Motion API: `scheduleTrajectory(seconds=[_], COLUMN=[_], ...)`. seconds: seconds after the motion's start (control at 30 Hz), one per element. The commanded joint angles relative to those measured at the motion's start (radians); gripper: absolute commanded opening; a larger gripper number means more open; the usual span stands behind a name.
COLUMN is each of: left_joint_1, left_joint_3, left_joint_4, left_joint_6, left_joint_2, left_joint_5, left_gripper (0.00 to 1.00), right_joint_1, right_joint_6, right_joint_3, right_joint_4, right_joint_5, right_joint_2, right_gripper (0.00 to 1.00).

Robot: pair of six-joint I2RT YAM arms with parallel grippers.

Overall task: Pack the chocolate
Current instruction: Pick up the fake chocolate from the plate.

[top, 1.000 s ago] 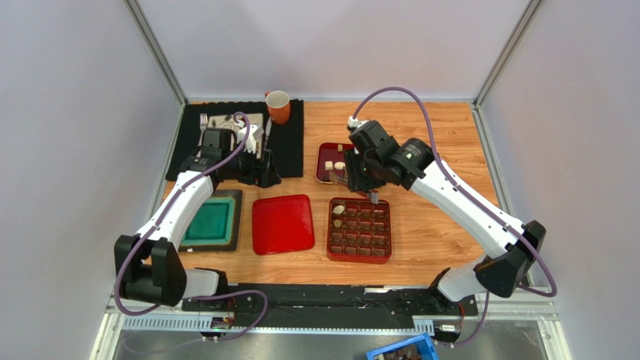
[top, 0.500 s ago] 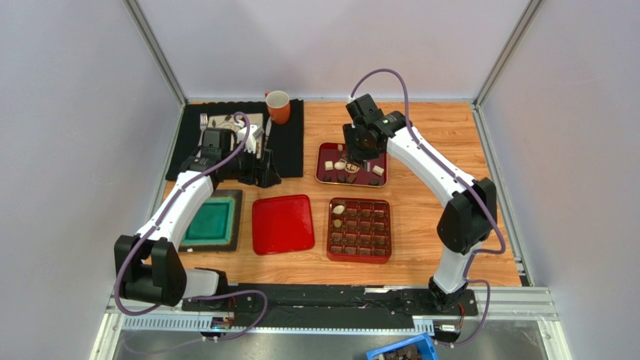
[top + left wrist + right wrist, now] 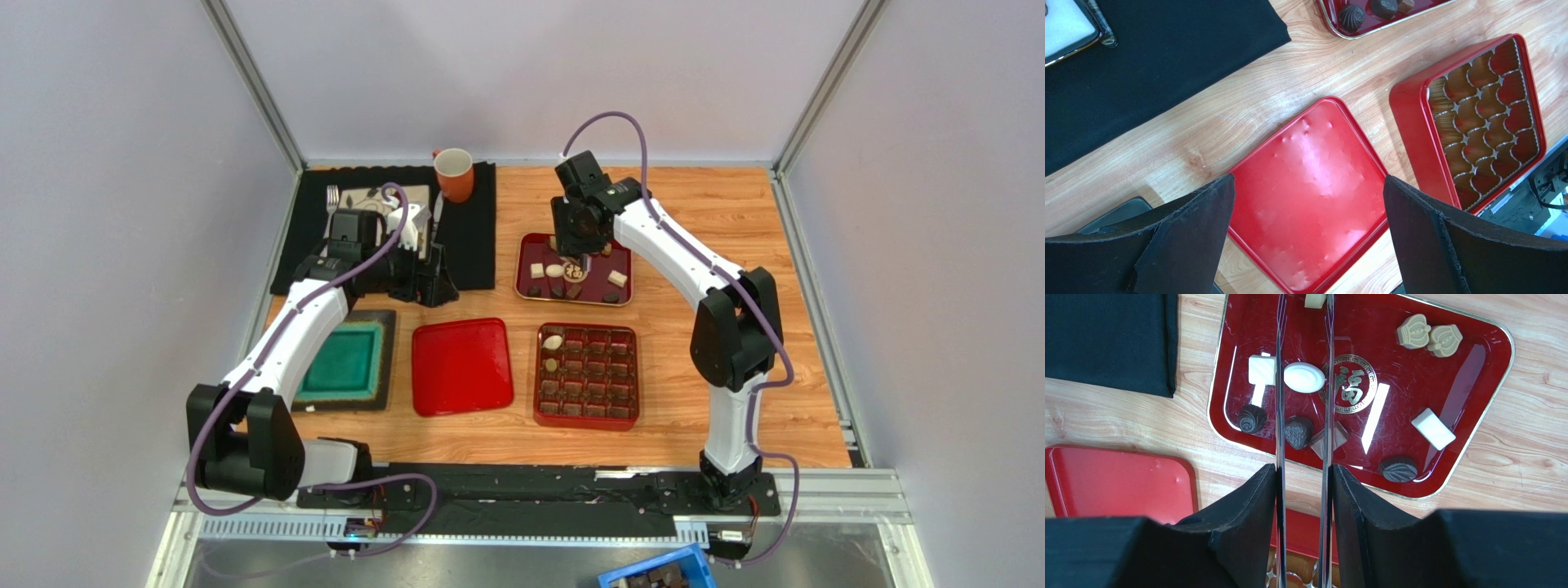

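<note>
Several chocolate pieces lie on the dark red tray [image 3: 1475, 373] with its gold emblem: a white oval [image 3: 1304, 377], a white square [image 3: 1261, 370], a dark heart [image 3: 1297, 432] and others. My right gripper [image 3: 1303, 474] is shut on thin metal tongs [image 3: 1279, 386], whose two blades reach over the tray on either side of the white oval. In the top view this gripper [image 3: 577, 239] hangs over the tray [image 3: 591, 260]. The red gridded box [image 3: 588, 375] holds a pale piece [image 3: 553, 342] in its far left corner. My left gripper [image 3: 1309, 184] stands open above the red lid [image 3: 1309, 153].
The red lid [image 3: 461, 365] lies left of the box. A green-lined tray [image 3: 341, 364] sits further left. A black mat [image 3: 466, 233] at the back carries an orange mug [image 3: 455, 174] and a plate with cutlery [image 3: 374, 202].
My right arm has swung from above the box's far edge back over the dark red tray, with the tongs squeezed slightly narrower. The left arm has not moved.
</note>
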Motion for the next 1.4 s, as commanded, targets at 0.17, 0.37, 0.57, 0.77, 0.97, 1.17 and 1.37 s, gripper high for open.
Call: scheduleTrajectory(seconds=[0.17, 0.37, 0.57, 0.77, 0.97, 1.17, 1.37], left_joint_1=[0.012, 0.013, 0.019, 0.022, 0.024, 0.026, 0.026], left_joint_3=[0.003, -0.001, -0.007, -0.008, -0.013, -0.013, -0.013], left_joint_4=[0.002, 0.0, 0.0, 0.002, 0.002, 0.002, 0.003], left_joint_6=[0.021, 0.024, 0.027, 0.027, 0.027, 0.024, 0.025], left_joint_2=[-0.016, -0.016, -0.021, -0.021, -0.024, -0.022, -0.019], left_joint_5=[0.021, 0.02, 0.021, 0.024, 0.024, 0.023, 0.018], left_gripper=[0.99, 0.99, 0.99, 0.99, 0.99, 0.99, 0.99], right_joint_1=[-0.015, -0.017, -0.018, -0.018, -0.018, -0.017, -0.017], right_joint_6=[-0.002, -0.003, -0.006, -0.002, 0.011, 0.02, 0.029], right_joint_3=[0.051, 0.058, 0.061, 0.051, 0.002, -0.041, -0.124], right_joint_4=[0.057, 0.061, 0.061, 0.06, 0.069, 0.06, 0.034], right_joint_5=[-0.013, -0.014, -0.017, -0.028, -0.039, -0.048, -0.051], right_joint_2=[0.01, 0.021, 0.033, 0.019, -0.039, -0.114, -0.27], right_gripper=[0.4, 0.39, 0.37, 0.32, 0.29, 0.29, 0.28])
